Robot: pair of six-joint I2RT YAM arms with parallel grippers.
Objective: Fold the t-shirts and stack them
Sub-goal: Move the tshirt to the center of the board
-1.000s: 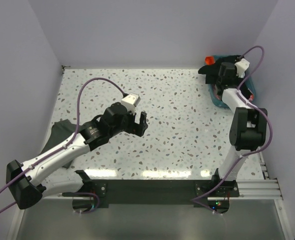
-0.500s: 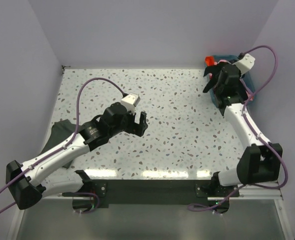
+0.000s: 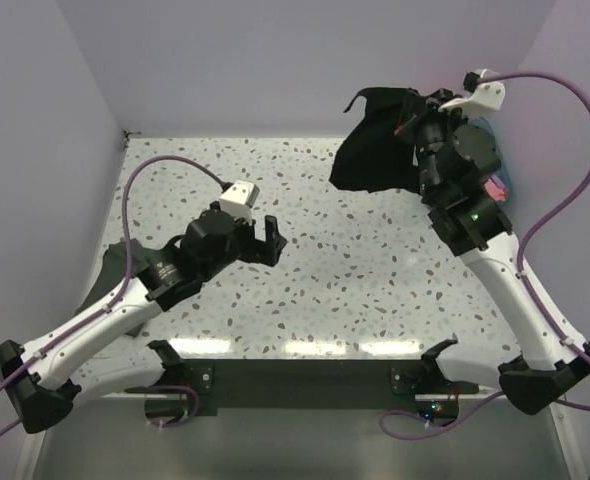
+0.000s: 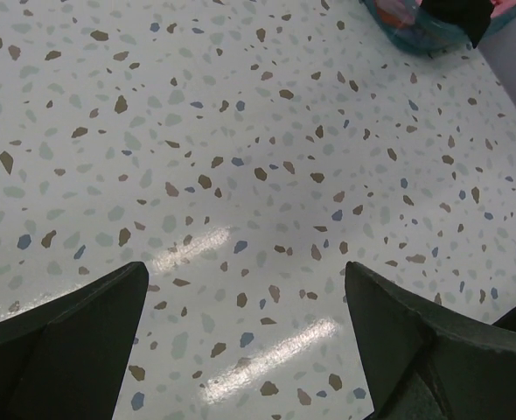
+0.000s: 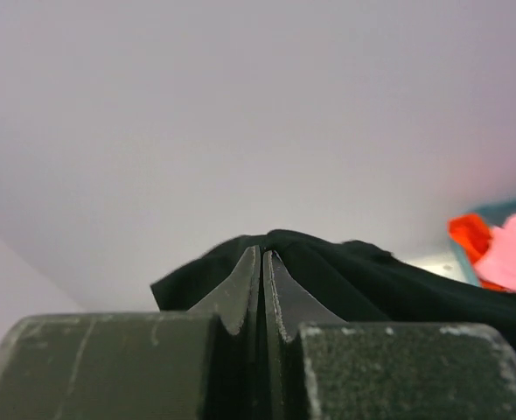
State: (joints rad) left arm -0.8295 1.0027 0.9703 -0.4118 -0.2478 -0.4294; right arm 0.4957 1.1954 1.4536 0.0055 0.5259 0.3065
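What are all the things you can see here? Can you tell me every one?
black t-shirt: one, black, hanging in the air over the far right of the table, pinched by the right gripper
dark grey t-shirt: one, dark grey, at the table's left edge, partly under the left arm
pink t-shirt: one, pink, in the basket
orange-red t-shirt: one, orange-red, in the basket beside the pink one
basket: one, teal, far right of the table
table: one, white with speckles
left gripper: one, black, open, over bare table
right gripper: one, black, shut on the black t-shirt
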